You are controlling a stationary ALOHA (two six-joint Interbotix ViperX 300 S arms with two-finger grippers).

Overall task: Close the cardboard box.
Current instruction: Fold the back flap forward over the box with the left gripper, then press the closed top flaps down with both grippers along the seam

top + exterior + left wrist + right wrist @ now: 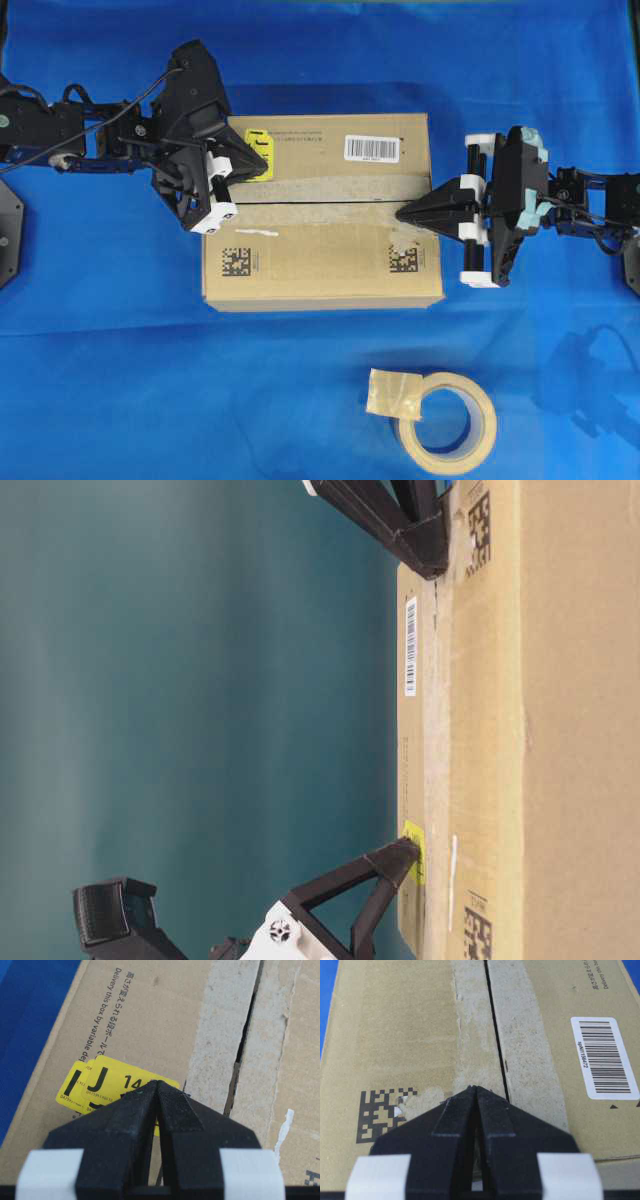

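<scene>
Right pincer (476, 1091), closed, over the cardboard box (395, 1035) seam.

The cardboard box (320, 235) was matt brown corrugated board, with rough, fibrous grey strips where tape had torn the surface. Its yellow sticker (107, 1085), under the left hand (157, 1085), looked smooth and slightly glossy. Both hands, including the right hand (476, 1089), were matt black textured plastic.

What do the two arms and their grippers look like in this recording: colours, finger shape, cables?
Both arms are black with exposed dark cables. The left gripper and right gripper each have black wedge-shaped fingers tapering to a point, ridged on the inner faces, mounted on white blocks. The right wrist also carries pale teal parts. No markings are legible on either.
</scene>
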